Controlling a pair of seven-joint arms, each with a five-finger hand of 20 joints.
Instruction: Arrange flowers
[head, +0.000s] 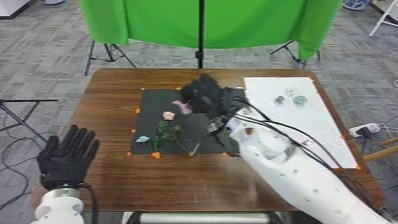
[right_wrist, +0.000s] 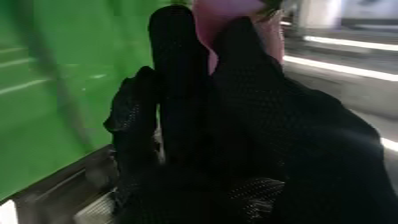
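Observation:
Over the upper part of the black mat (head: 209, 144) is my right hand (head: 205, 98), with a pink flower-like piece (head: 182, 106) at its fingers. In the right wrist view, my right hand (right_wrist: 240, 100) pinches the pink piece (right_wrist: 213, 22), which has some green beside it. A pink flower (head: 169, 115) with a green leafy stem (head: 162, 135) lies on the mat, near a pale blue flower (head: 143, 139) and some thin stems. My left hand (head: 66, 160) is open, its fingers straight, over the table's left side.
The brown table (head: 115, 187) also bears a white sheet (head: 315, 132) on the right, with small pale green clumps (head: 299, 100) on it. Orange markers edge the mat and sheet. Beyond the far edge stands a green backdrop (head: 151, 22) with a black pole.

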